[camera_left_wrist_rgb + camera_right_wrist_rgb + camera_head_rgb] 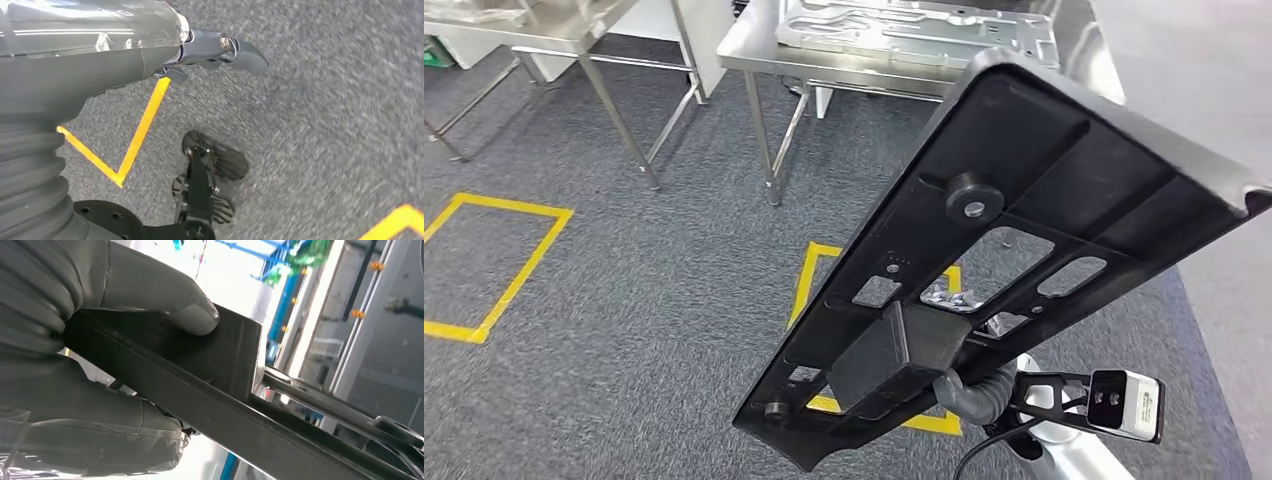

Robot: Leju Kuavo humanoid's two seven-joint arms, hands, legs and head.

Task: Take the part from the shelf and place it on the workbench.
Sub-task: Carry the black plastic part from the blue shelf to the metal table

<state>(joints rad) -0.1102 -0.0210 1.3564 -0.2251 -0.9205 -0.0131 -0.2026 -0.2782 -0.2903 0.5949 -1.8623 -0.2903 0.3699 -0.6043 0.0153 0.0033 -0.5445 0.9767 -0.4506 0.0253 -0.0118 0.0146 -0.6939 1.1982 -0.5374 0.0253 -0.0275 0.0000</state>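
I hold a long black plastic part (1024, 180) with ribs and several cut-outs tilted up in front of me. My right hand (972, 392) grips it from below at a boxy block near its lower end. Up close, the thumb (195, 315) of my right hand (90, 350) presses on that block of the part (235, 365). A steel workbench (749, 45) stands ahead at the top of the head view, apart from the part. My left hand (215, 47) hangs over the carpet, fingers apart and holding nothing.
A silver metal plate (924, 30) lies on the workbench. A second steel table (554, 25) stands at the upper left. Yellow tape squares (494, 260) mark the grey carpet, one partly hidden under the part (809, 270).
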